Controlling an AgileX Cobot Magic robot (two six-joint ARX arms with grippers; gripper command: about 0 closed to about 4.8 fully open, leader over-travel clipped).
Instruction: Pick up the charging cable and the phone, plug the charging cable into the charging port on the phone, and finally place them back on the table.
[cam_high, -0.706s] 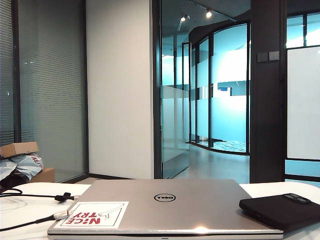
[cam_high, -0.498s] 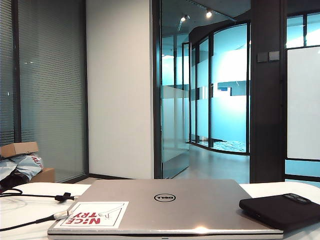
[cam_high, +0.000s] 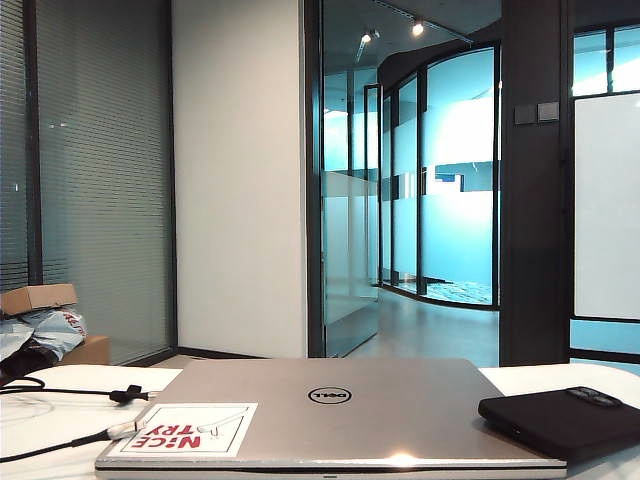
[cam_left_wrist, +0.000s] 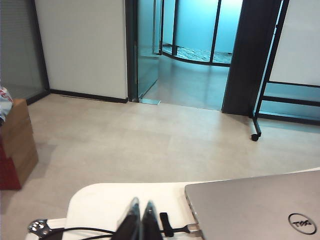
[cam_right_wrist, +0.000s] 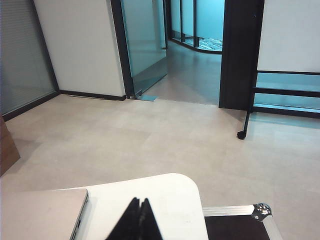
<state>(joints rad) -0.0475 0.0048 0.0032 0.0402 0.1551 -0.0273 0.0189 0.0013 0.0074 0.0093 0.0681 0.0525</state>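
- My left gripper (cam_left_wrist: 140, 222) is pressed tight together and holds nothing. It hangs over the white table (cam_left_wrist: 105, 200), just beside the near corner of the silver laptop (cam_left_wrist: 255, 210).
- My right gripper (cam_right_wrist: 138, 220) is pressed tight together too, with nothing in it. It hangs over the table on the other side of the laptop (cam_right_wrist: 40, 212).
- The laptop (cam_high: 330, 410) lies flat and closed in the middle of the table (cam_high: 40, 420). It has a red and white sticker (cam_high: 185, 430) on its lid.
- The charging cable (cam_high: 60, 440) lies on the table, left of the laptop. Its silvery plug tip rests right at the laptop's edge, by the sticker. The black cord runs away from the laptop, and the small black tie sits on the cord a bit farther back.
- In my left wrist view the cable (cam_left_wrist: 80, 231) passes close under my left gripper.
- The phone (cam_high: 565, 420) lies flat on the right of the laptop, touching its edge, camera bump up.
- Far behind the laptop are some cardboard boxes (cam_high: 40, 298), on the left.
- A glass door (cam_high: 350, 260) stands farther back, behind the laptop.
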